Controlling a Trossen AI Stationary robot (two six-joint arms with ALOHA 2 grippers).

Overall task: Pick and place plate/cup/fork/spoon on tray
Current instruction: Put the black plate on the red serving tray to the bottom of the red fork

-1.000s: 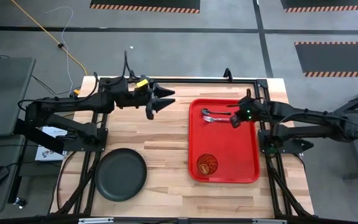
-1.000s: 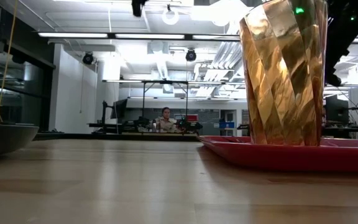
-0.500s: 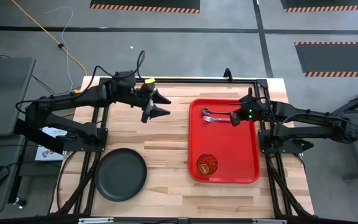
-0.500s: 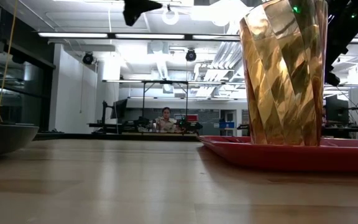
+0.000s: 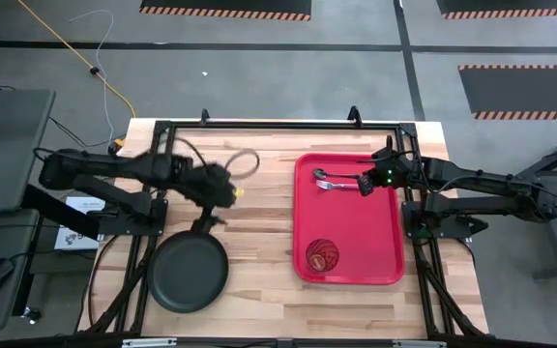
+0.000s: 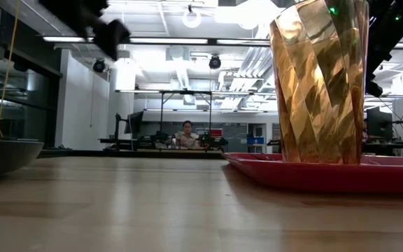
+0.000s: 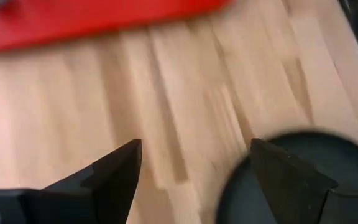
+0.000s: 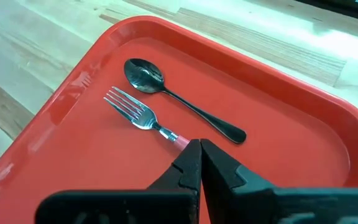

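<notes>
- Where catalogued from above: wooden surface [image 5: 259,213], carrying tray [image 5: 385,242] toward the right side and plate [image 5: 189,272] near the front left corner, well apart from each other.
- Tray: bright red, rectangular, raised rim; holding cup, spoon and fork.
- Cup [image 5: 321,256]: amber, ribbed, upright in the front part of the tray; filling much of the low view [image 6: 318,80], standing on the tray's rim line [image 6: 257,168].
- Spoon [image 8: 182,107]: silver bowl, black handle, lying flat in the far part of the tray, bowl end pointing away from the right arm.
- Fork [image 8: 143,117]: silvery tines, pink-red handle, lying just beside the spoon and roughly parallel to it; handle end reaching under the right fingers, contact not clear.
- Plate: dark, round, low rim, resting on bare wood; partly seen in the left wrist view [image 7: 291,186] and as a dark edge in the low view [image 6: 5,155].
- Left gripper [image 7: 194,163]: blurred in the high view [image 5: 204,224], apparently just above the far edge of the plate; fingers [image 7: 120,168] spread wide apart, nothing between them.
- Right gripper [image 8: 199,155]: over the far part of the tray [image 5: 366,184], above the fork's handle; fingers pressed together, holding nothing.
- Person [image 6: 186,133]: seated far off in the room behind the surface.
</notes>
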